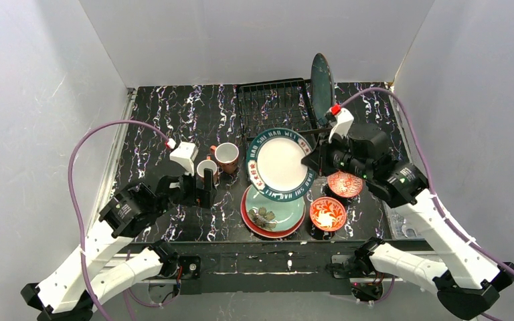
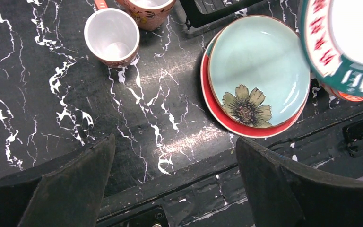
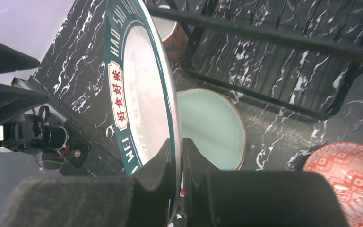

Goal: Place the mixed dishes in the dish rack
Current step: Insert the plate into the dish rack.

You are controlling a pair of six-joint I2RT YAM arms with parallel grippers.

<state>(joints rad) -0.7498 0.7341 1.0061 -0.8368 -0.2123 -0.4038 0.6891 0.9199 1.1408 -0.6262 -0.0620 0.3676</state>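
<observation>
My right gripper [image 1: 310,160] is shut on the rim of the white plate [image 1: 281,164] with a teal lettered border, holding it tilted above the table; in the right wrist view the gripper [image 3: 179,156] pinches the plate [image 3: 142,94] edge. Below it the pale green plate [image 1: 288,210] lies on the red plate [image 1: 268,233]. Two terracotta mugs [image 1: 226,155] [image 1: 207,168] stand left of them. Two red-patterned bowls [image 1: 345,184] [image 1: 327,212] sit at the right. The dark teal plate [image 1: 321,79] stands upright in the dish rack [image 1: 271,103]. My left gripper [image 1: 204,190] is open and empty by the nearer mug [image 2: 112,35].
The table's near edge and a black rail [image 2: 179,189] run just under my left gripper [image 2: 175,165]. Grey walls enclose the table on three sides. The pale green plate [image 2: 260,66] bears a flower print.
</observation>
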